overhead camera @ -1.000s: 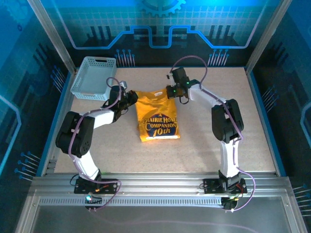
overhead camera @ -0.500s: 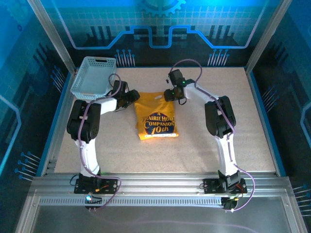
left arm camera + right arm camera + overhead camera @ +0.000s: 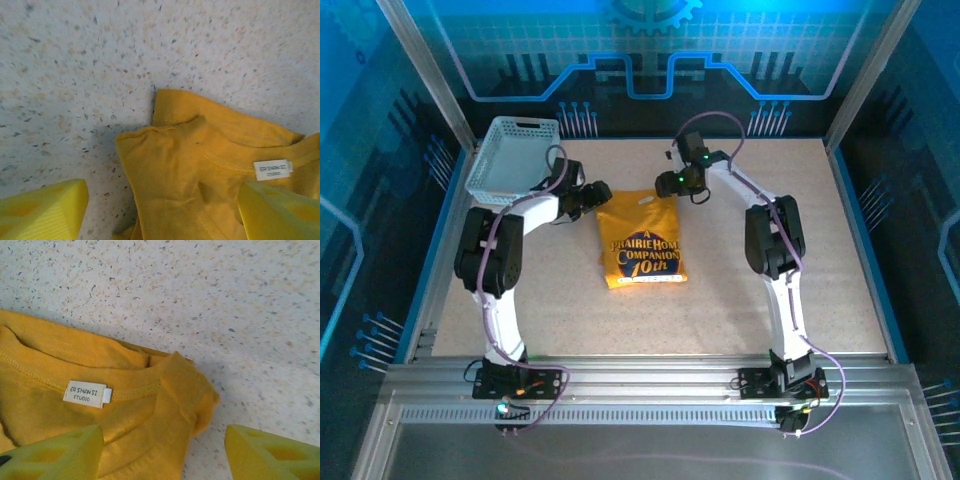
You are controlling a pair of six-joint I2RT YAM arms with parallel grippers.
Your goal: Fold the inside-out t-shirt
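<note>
**A:** Where is there open room on the table (image 3: 750, 290)?

**B:** The whole right half and the near strip of the speckled top lie bare. The grey lattice basket (image 3: 510, 160) sits in the far left corner, close to the left arm's forearm.

**A:** And the t-shirt (image 3: 640, 240)?

**B:** It lies mid-table, folded to a narrow rectangle with the print and lettering up, well apart from every table edge. The left gripper (image 3: 586, 200) is at its far left corner and the right gripper (image 3: 672, 186) at its far right corner.

**A:** Are they holding it?

**B:** No — both have their jaws spread with nothing pinched. In the left wrist view a folded corner of mustard cloth lies on the table between the yellow fingers (image 3: 45, 212). In the right wrist view the other corner lies the same way.

**A:** Anything hard to make out?

**B:** The lower border of each wrist view cuts the fingers off, so I cannot tell whether the tips touch cloth. The white neck label (image 3: 86, 393) is legible from the right wrist — from the left it is blurred.
</note>
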